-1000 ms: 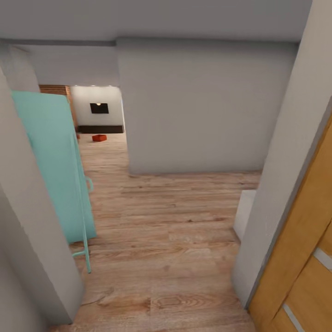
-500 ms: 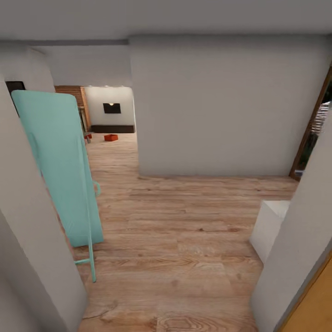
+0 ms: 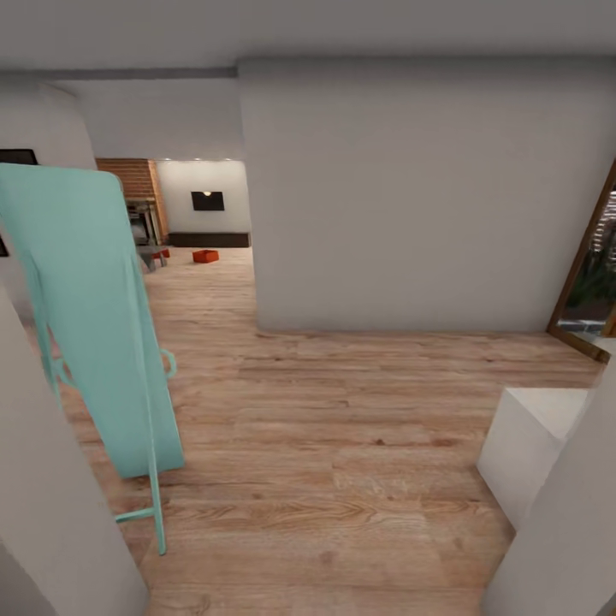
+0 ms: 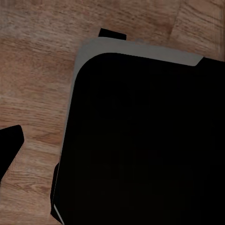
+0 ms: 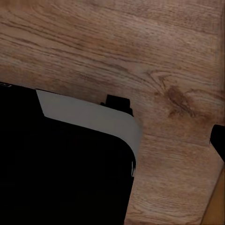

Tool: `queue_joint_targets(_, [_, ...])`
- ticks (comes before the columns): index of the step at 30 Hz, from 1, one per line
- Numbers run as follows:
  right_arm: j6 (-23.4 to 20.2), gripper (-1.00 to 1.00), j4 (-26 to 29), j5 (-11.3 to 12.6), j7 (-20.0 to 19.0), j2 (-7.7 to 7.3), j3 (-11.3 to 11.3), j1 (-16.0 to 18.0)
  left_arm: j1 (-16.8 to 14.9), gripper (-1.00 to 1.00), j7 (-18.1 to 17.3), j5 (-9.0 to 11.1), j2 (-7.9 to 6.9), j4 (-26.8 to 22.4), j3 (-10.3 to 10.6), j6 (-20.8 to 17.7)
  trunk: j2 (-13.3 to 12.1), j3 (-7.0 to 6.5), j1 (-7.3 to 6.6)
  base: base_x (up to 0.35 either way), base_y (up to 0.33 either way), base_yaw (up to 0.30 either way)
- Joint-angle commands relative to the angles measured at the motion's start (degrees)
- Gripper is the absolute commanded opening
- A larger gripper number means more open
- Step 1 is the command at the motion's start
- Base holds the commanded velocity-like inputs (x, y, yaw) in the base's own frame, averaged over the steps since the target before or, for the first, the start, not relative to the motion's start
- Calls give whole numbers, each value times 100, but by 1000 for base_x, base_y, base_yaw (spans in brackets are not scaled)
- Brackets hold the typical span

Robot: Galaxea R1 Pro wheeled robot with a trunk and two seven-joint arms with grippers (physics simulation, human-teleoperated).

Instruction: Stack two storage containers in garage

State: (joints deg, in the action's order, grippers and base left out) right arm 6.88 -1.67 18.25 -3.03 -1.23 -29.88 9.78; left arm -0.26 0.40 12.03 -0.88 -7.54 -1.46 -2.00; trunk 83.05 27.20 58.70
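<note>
Storage container far down our hallway; turquoise standing mirror, white wall flank path; our gripper states indiscernible.

Standing mirror at left on plank floor, leaning. Wall block ahead, centre-right. Passage left of wall block leads to far room; container on floor there. Box low at right. Doorway far right.

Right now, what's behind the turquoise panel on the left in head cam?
Behind the turquoise panel: brick fireplace, grey furniture, wood floor. One orange-red container sits in the open; a red sliver may be the second. The panel covers the rest.
</note>
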Motion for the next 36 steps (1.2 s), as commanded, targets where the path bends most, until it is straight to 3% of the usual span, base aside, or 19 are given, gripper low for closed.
queue_joint_targets(1, [35, 100, -18, 57, -32, -4, -41, 7, -1, 100, 4, 27, 1, -9, -12, -22, 3, 6, 3, 323, 0, 0])
queue_joint_targets(21, [40, 100, -18, 54, -31, -26, -53, 7, -1, 100, 4, 30, -8, 5, -12, -2, 3, 6, 3, 323, 0, 0])
queue_joint_targets(36, [40, 100, -18, 43, -31, 56, -22, 7, -1, 100, 4, 35, -17, 3, -12, -11, 3, 6, 3, 323, 0, 0])
